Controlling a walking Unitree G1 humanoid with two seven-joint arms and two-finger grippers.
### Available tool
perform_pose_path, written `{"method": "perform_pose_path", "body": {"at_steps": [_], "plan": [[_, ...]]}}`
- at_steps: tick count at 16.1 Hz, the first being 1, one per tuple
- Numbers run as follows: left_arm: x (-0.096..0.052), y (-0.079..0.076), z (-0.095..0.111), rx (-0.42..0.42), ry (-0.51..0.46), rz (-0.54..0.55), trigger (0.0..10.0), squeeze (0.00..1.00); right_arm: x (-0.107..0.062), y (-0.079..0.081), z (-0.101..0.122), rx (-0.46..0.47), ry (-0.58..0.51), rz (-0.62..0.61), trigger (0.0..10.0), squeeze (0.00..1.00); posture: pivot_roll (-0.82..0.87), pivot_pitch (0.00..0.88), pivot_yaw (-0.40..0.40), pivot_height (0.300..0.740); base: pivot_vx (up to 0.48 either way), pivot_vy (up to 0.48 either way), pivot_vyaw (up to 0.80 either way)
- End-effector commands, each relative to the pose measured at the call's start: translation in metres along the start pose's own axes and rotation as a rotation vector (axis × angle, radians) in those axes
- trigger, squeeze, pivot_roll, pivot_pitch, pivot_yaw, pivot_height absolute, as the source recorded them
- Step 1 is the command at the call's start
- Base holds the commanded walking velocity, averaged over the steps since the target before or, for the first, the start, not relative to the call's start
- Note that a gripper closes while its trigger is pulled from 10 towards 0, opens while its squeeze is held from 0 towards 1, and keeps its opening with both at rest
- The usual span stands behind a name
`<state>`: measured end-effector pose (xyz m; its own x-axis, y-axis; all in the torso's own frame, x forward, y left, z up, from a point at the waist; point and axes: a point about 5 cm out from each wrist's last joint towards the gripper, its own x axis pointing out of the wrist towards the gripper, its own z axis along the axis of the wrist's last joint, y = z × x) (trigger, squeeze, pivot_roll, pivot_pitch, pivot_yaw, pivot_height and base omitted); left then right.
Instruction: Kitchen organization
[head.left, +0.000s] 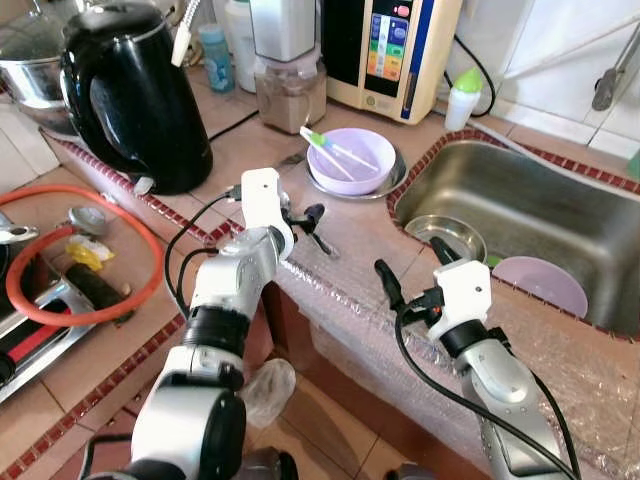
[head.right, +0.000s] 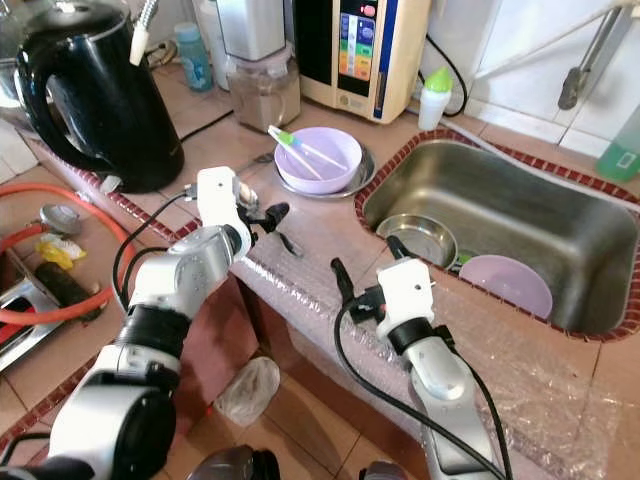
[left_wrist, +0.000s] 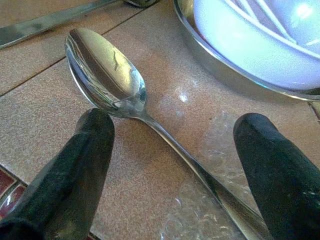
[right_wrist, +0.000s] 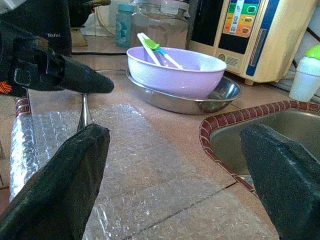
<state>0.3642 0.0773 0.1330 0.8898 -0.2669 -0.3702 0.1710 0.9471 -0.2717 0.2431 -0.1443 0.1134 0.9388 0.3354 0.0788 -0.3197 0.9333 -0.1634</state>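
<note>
Steel catches the light on the tiled counter (head.left: 360, 235): a spoon (left_wrist: 107, 75) lies flat on it, bowl up, its handle running back between the two black fingers (left_wrist: 75, 165) of the left gripper (head.left: 305, 222). That claw is released, spread wide to either side of the handle and low over the tile, a stance that suits closing on the thin shaft just behind the bowl, so the step in hand looks like picking up the spoon. Just past the spoon stands a lilac bowl (head.left: 350, 160) with a pale utensil with a green tip (head.left: 325, 145) resting across it, set in a shallow metal dish (right_wrist: 220, 97) that keeps it off the tile.

Nearer the edge, the right gripper (head.left: 410, 275) hovers over the clear wrap covering the counter, beside the sink's (head.left: 520, 210) brick-red rim. It too is released, fingers far apart and holding nothing, probably waiting its turn. Down in the sink lie a small steel dish (head.left: 445, 235) and a lilac plate (head.left: 545, 282), likely where loose dishes are gathered. A black kettle (head.left: 130, 95) stands well off to the left.
</note>
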Motion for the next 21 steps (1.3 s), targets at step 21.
{"method": "perform_pose_path", "body": {"at_steps": [21], "plan": [[0.007,0.036,-0.009,0.176,0.036,-0.107,0.0,0.00,0.009,0.005,0.006,0.017,0.000,0.079,10.0,0.00,-0.11,0.020,0.077,0.740,0.000,0.000,0.00]]}}
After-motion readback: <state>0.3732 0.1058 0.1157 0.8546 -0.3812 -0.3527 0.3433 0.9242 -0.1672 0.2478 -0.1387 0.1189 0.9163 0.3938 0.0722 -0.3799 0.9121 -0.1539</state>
